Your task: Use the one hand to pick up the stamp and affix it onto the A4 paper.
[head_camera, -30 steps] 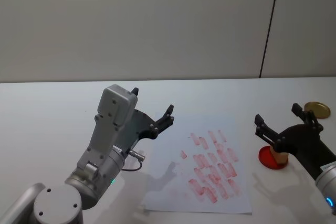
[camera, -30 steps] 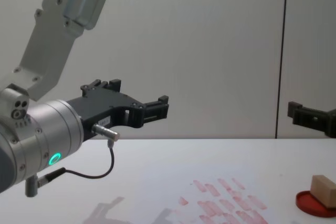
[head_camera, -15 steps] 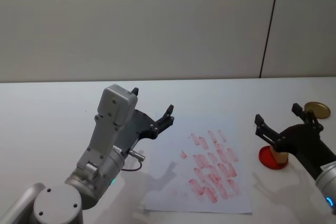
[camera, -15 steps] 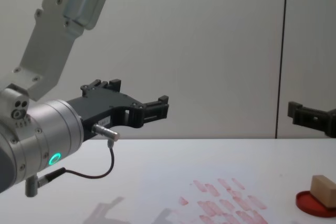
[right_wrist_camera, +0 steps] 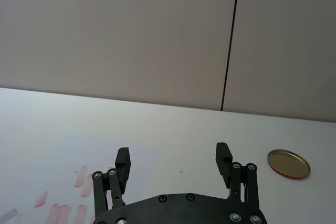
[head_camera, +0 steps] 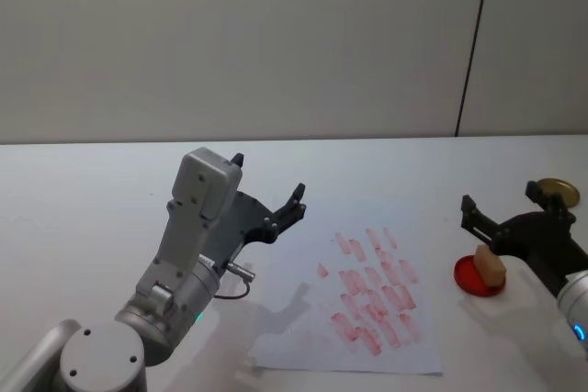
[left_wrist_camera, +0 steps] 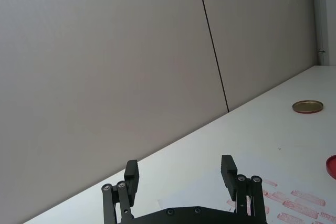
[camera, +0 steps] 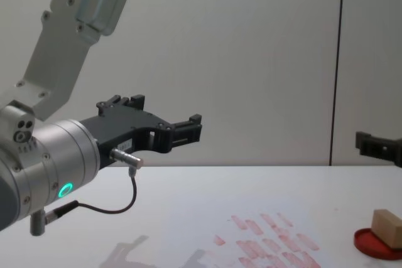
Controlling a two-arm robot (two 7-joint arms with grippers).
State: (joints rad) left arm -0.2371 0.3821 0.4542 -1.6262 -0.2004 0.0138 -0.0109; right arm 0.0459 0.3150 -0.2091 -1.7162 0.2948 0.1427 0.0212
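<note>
Hovering w/ jaws spread, right gripper (head_camera: 501,199) over stamp (head_camera: 490,266) on ink pad (head_camera: 466,274); left gripper (head_camera: 266,179) idle, agape.

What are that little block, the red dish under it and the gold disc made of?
The stamp looks like bare wood, pale tan, matte. The red dish: plastic or painted tin, unclear; even red. The gold disc seems metal, brassy sheen, raised rim. The right tool hangs open near the stamp.
</note>
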